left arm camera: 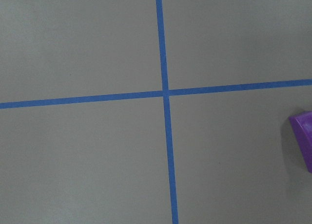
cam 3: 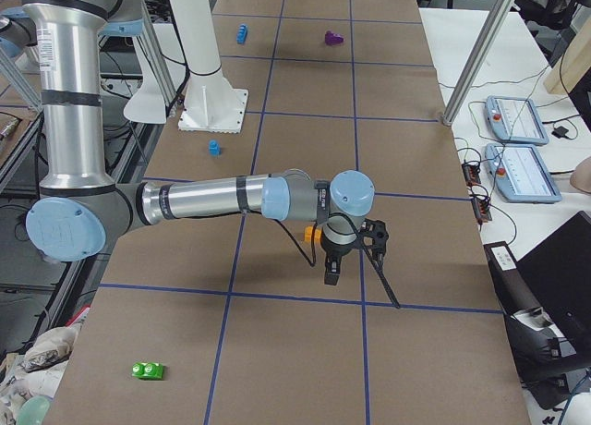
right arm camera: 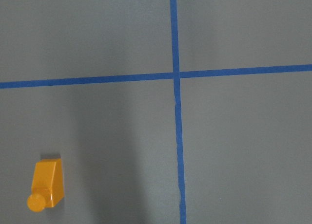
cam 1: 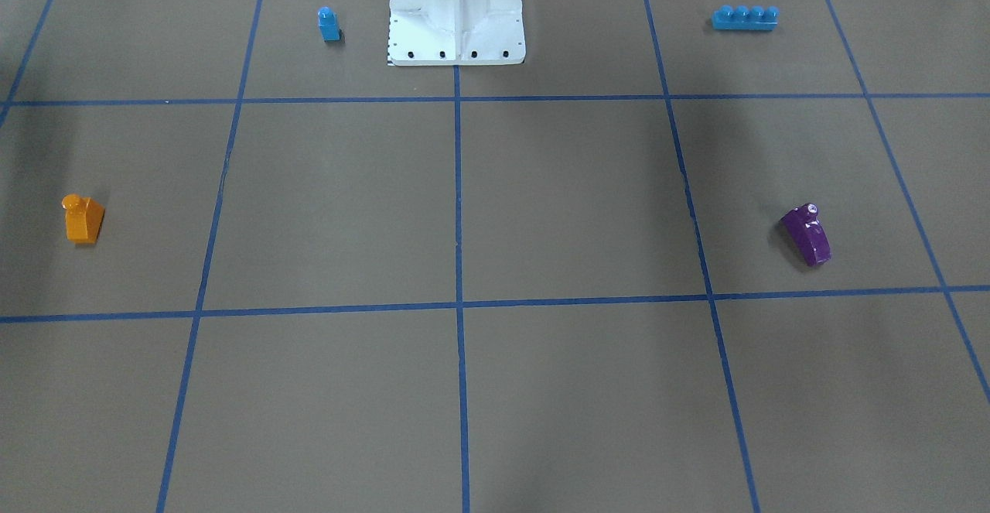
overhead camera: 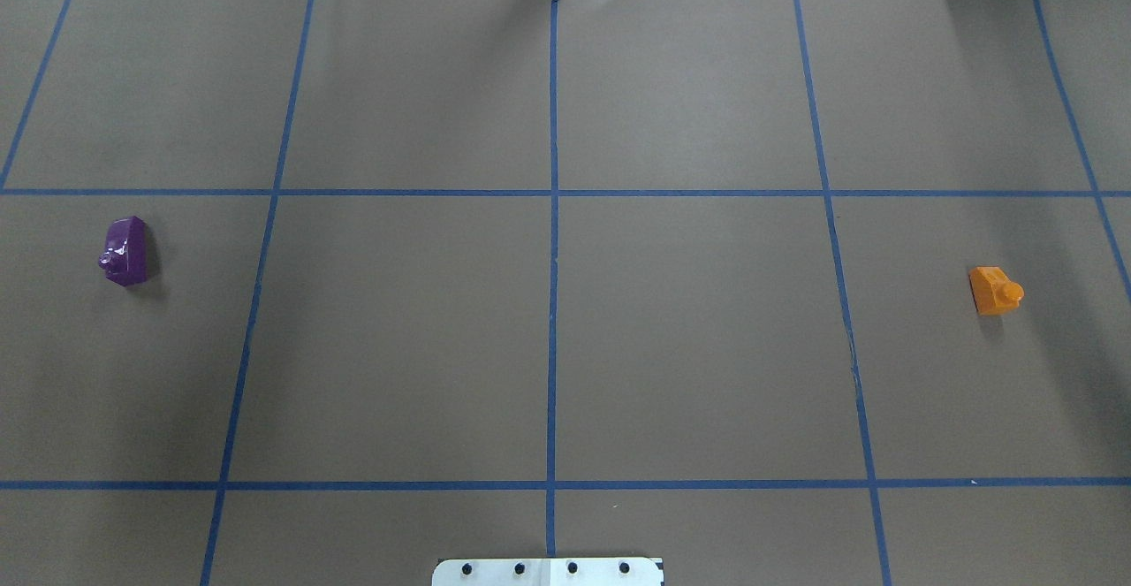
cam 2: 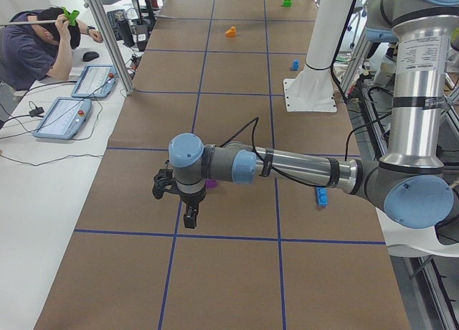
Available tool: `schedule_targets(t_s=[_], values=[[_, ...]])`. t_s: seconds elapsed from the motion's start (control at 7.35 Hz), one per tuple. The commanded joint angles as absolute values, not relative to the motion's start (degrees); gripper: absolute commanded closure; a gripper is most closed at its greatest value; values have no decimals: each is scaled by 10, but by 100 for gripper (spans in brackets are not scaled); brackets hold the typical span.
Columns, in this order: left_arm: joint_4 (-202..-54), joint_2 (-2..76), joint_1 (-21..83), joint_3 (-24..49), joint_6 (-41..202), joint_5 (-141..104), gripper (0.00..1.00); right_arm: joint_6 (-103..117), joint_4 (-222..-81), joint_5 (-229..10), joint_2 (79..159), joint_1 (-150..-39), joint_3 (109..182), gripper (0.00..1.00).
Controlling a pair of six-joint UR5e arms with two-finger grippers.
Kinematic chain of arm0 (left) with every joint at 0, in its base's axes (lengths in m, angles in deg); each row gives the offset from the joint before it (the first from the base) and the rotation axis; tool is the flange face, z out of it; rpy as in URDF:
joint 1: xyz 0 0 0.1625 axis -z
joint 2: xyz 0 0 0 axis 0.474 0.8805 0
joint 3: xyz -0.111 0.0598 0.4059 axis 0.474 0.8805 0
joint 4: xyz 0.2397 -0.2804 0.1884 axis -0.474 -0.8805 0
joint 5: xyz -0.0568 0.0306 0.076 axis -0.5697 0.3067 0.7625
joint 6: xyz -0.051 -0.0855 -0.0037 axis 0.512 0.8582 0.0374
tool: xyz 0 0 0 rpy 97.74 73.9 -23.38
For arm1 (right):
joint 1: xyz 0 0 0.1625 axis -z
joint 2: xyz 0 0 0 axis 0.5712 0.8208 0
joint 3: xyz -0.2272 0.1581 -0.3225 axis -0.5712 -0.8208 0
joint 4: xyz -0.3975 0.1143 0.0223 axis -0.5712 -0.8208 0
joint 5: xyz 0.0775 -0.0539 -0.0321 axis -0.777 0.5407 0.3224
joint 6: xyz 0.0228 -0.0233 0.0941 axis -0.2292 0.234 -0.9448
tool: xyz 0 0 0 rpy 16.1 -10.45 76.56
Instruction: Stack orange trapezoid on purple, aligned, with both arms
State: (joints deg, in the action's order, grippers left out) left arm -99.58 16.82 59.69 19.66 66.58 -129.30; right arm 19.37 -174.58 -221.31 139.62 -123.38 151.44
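Observation:
The orange trapezoid (cam 1: pixel 83 220) stands on the brown table at the robot's right; it also shows in the overhead view (overhead camera: pixel 995 290) and the right wrist view (right arm camera: pixel 46 185). The purple brick (cam 1: pixel 807 234) stands far off at the robot's left, seen in the overhead view (overhead camera: pixel 125 251) and at the edge of the left wrist view (left arm camera: pixel 303 139). My left gripper (cam 2: pixel 188 221) hangs above the table next to the purple brick (cam 2: pixel 211 183). My right gripper (cam 3: pixel 331 273) hangs next to the orange trapezoid (cam 3: pixel 312 232). Both grippers show only in side views, so I cannot tell if they are open or shut.
A small blue single-stud brick (cam 1: pixel 328 24) and a long blue four-stud brick (cam 1: pixel 744 18) lie beside the white robot base (cam 1: pixel 456 14). A green brick (cam 3: pixel 148 370) lies near the table's end. An operator (cam 2: pixel 36 46) sits beside the table with tablets (cam 2: pixel 63 117).

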Motion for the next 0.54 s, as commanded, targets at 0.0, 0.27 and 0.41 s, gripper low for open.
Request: schedule_targets(t_s=[0.0,0.27,0.41], values=[[-996,170,597,196,666,-1291,0,194,-1744,-2208,1393,-1233,1514,0],[-995,173,597,196,670,-1288,0,186,-1744,-2210,1392,-1233,1511,0],[-995,173,597,202,673,-1291,0,186,-1743,-2209,1389,-1233,1516,0]])
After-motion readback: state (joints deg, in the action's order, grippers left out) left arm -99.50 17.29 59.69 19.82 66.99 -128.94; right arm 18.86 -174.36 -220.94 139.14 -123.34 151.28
